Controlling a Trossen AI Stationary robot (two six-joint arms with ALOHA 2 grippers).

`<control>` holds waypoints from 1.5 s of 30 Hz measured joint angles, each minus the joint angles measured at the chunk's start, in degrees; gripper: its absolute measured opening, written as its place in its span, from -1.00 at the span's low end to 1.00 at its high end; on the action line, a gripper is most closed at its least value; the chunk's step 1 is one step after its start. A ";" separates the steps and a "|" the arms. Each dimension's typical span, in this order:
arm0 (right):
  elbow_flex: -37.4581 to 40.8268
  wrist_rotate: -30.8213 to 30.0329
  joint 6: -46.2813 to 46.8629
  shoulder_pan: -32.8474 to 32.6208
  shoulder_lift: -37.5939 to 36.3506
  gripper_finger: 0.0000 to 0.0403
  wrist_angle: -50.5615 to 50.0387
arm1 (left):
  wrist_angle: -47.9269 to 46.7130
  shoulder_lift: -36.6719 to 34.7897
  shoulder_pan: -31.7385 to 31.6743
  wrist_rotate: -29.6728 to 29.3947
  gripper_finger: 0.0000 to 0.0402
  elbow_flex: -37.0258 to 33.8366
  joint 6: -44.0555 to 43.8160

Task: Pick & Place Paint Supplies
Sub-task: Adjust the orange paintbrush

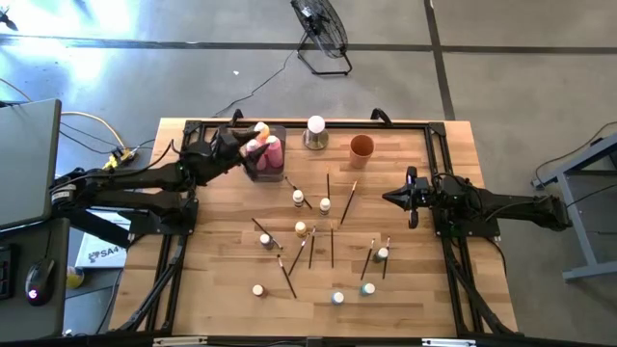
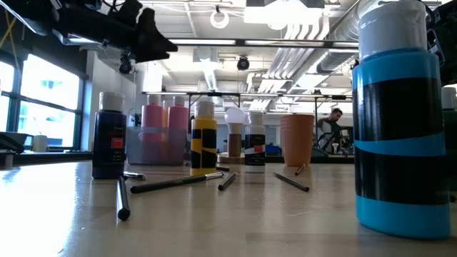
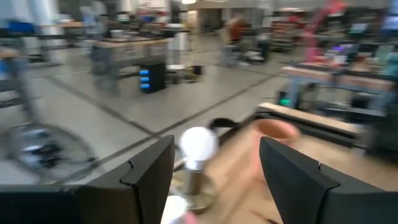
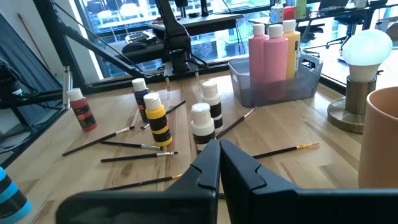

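Observation:
My left gripper (image 1: 241, 145) hovers open over the grey tray (image 1: 273, 169) at the table's far left. The tray holds upright pink bottles (image 1: 271, 151) and a yellow one (image 1: 259, 130). In the left wrist view a white cap (image 3: 175, 209) shows low between the open fingers of the left gripper (image 3: 216, 144). Several tiny white-capped bottles (image 1: 300, 199) stand scattered on the table's middle, and thin dark paintbrushes (image 1: 333, 246) lie among them. My right gripper (image 1: 403, 198) is shut and waits above the table's right side, touching nothing.
A white ball on a metal base (image 1: 315, 133) and an orange cup (image 1: 362, 146) stand at the far edge, right of the tray. A blue-and-black bottle (image 2: 398, 121) stands near the table's near edge. Bare wood lies along the table's left side and near left corner.

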State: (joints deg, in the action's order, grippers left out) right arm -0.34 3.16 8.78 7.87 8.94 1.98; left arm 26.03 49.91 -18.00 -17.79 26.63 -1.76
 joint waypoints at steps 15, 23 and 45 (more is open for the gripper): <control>0.00 -0.02 -0.04 -0.01 -0.01 -0.98 0.12 | 1.33 0.00 0.01 24.41 0.16 0.00 0.07; 0.00 3.89 1.50 0.00 -0.01 -0.98 3.69 | 0.98 0.00 0.02 28.69 0.16 0.00 0.05; -6.83 -20.19 20.32 -0.02 11.66 -0.98 4.57 | -10.81 -2.44 -0.04 21.70 0.07 -0.02 11.56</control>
State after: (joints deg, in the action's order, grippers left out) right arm -7.17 -17.03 29.10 7.85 20.60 6.55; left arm 15.21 47.47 -18.04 3.90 26.61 9.79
